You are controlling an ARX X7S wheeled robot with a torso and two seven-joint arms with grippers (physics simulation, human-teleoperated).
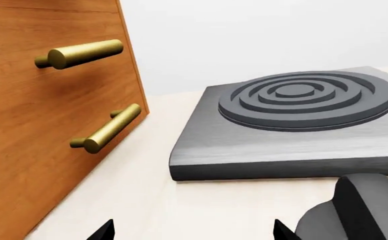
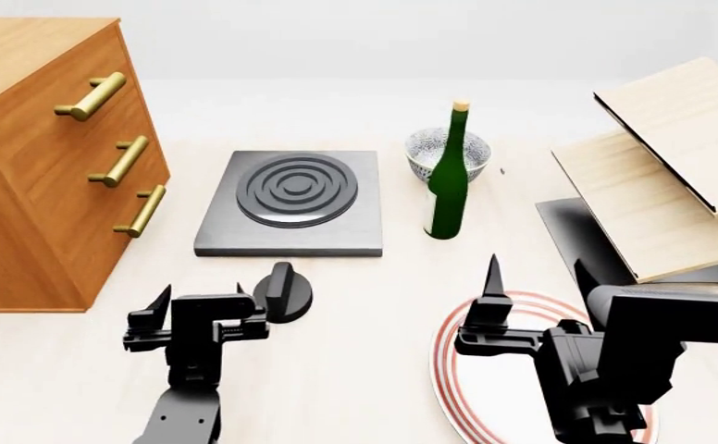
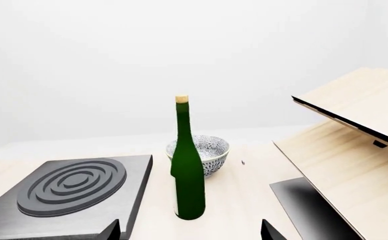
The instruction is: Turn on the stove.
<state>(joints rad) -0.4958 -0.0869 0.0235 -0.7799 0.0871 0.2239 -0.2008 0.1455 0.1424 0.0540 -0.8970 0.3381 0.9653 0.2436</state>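
The stove [image 2: 334, 236] is a flat dark grey slab with a ringed round burner [image 2: 295, 190], at the middle of the table. Its small black knob [image 2: 282, 291] stands on the table in front of the slab. My left gripper [image 2: 201, 301] is open and empty, just left of the knob and apart from it. In the left wrist view the stove [image 1: 281, 145] lies ahead, the knob [image 1: 361, 210] is beside one fingertip, and the gripper [image 1: 194, 232] is open. My right gripper [image 2: 538, 277] is open and empty, right of the stove; its wrist view shows the gripper [image 3: 190, 232] and the stove [image 3: 20, 220].
A wooden drawer cabinet [image 2: 38, 166] with brass handles stands left of the stove. A green bottle [image 2: 448, 176] and a patterned bowl [image 2: 433, 148] stand right of it. A red-rimmed plate [image 2: 448, 370] lies under my right arm. A black rack with wooden boards [image 2: 655, 185] is at far right.
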